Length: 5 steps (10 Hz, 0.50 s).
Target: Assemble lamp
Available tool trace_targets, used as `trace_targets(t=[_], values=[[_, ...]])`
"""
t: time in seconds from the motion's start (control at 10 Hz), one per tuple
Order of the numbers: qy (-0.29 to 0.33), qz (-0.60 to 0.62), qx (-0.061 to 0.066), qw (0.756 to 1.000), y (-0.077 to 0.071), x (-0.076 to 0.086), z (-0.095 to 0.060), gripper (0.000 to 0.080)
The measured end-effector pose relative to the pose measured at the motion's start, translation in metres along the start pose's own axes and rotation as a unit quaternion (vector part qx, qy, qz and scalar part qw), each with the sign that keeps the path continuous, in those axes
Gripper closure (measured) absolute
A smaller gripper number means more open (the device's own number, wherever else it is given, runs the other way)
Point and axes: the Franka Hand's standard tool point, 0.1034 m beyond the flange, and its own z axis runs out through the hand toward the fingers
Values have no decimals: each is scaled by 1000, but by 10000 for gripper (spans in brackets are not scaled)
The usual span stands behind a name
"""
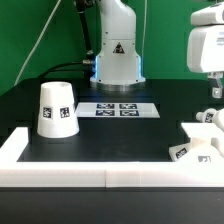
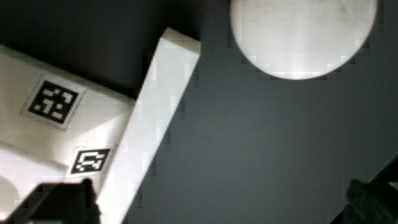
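The tapered white shade (image 1: 55, 108) stands on the black table at the exterior view's left. The flat angular base block (image 1: 199, 146) lies at the right front, with the small rounded bulb (image 1: 210, 116) just behind it. My gripper (image 1: 213, 91) hangs above the table beside the bulb, clear of it. In the wrist view the bulb (image 2: 302, 35) shows as a white round shape, and the base block (image 2: 63, 100) shows two tags. The gripper (image 2: 214, 200) is open and empty over bare table, with dark fingertips (image 2: 54, 205) at both edges.
The marker board (image 1: 118, 109) lies in the middle of the table, in front of the white robot pedestal (image 1: 117, 50). A raised white rim (image 1: 60, 175) runs along the front and left edges of the table.
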Motion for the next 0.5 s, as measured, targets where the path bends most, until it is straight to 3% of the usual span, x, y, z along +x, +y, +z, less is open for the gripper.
trace_targets(t=[0.3,0.5], values=[[-26,-107,7,994,-20,-5,12,100],[-31,-110,9,993,-20,-6,13,100]])
